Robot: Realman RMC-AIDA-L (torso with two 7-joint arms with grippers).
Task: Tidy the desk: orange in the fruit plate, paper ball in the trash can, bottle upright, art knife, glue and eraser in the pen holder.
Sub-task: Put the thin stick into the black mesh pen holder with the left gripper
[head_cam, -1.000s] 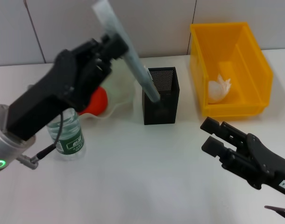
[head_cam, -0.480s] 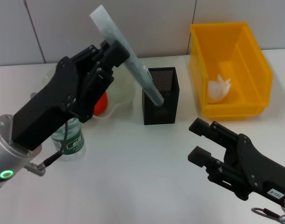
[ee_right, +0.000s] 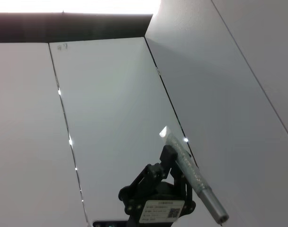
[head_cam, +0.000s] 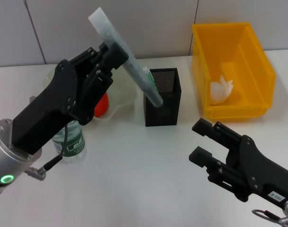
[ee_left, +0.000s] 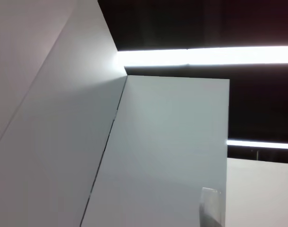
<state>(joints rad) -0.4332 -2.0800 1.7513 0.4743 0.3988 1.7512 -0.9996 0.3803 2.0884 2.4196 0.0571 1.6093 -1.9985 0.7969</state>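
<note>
Your left gripper [head_cam: 116,51] jaws clamp the glue [head_cam: 127,61] tilted, tip up in the air, not in the pen holder [head_cam: 162,97]; right gripper [head_cam: 201,140] jaws apart

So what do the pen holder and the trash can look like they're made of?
The pen holder looks like black metal mesh: fine perforations let light through its walls. The trash can looks like smooth, glossy yellow moulded plastic, judging by its uniform colour and sloped walls.
</note>
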